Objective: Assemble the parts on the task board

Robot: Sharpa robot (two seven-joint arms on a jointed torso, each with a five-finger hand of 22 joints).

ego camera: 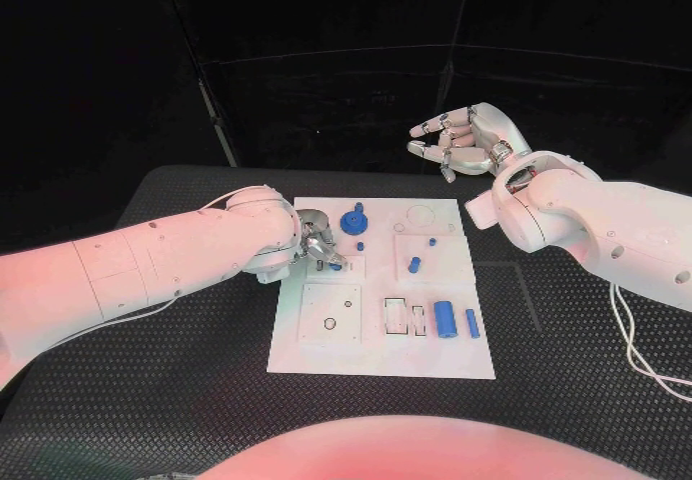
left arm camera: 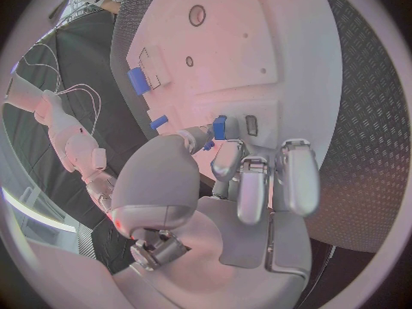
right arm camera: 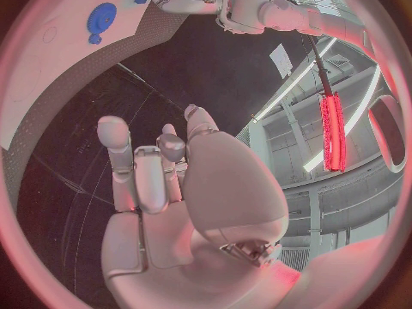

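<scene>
On the board (ego camera: pixel 382 365), the left hand (ego camera: pixel 313 243) pinches a small blue part (left arm camera: pixel 220 126) in its fingers (left arm camera: pixel 225 159), while the right hand (ego camera: pixel 464 138) hovers above the surface (ego camera: pixel 173 400), fingers loosely curled, empty.

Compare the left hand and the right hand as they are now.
The left hand is low over the white board, its fingertips pinching a small blue piece; the right hand is raised beyond the board's far edge, holding nothing. The left hand's fingers point down at the board; the right hand's are loosely curled in the air. Both are silver, on white arms.
</scene>
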